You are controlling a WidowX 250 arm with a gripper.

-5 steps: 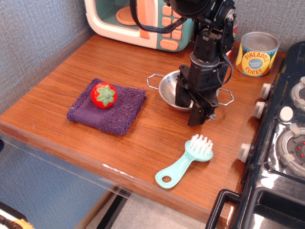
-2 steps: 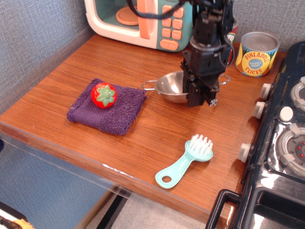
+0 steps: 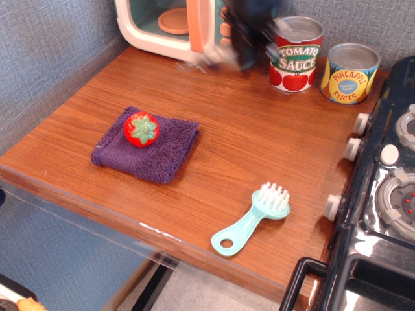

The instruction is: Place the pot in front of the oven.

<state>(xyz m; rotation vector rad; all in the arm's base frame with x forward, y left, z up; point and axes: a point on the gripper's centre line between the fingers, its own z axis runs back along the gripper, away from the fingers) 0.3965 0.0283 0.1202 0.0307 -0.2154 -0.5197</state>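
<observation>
The oven [image 3: 150, 34] stands at the back left of the wooden counter, teal and cream, with a pink plate inside. My gripper [image 3: 245, 52] is a dark motion-blurred shape right in front of the oven's button panel, hiding most of the buttons. The shiny steel pot [image 3: 206, 62] shows only as a blurred silver streak at the gripper's lower left, just above the counter in front of the oven. It travels with the gripper, so the jaws appear shut on its rim. The blur hides the fingertips.
A tomato sauce can [image 3: 296, 54] and a pineapple slices can [image 3: 349, 72] stand at the back right. A purple cloth [image 3: 155, 155] holds a toy tomato [image 3: 141, 128]. A teal brush [image 3: 254, 218] lies near the front edge. A black stove [image 3: 382, 194] borders the right.
The gripper has lifted the pot from mid-counter and swung it back and left, up to the oven's front. The tomato sauce can, hidden before, is uncovered.
</observation>
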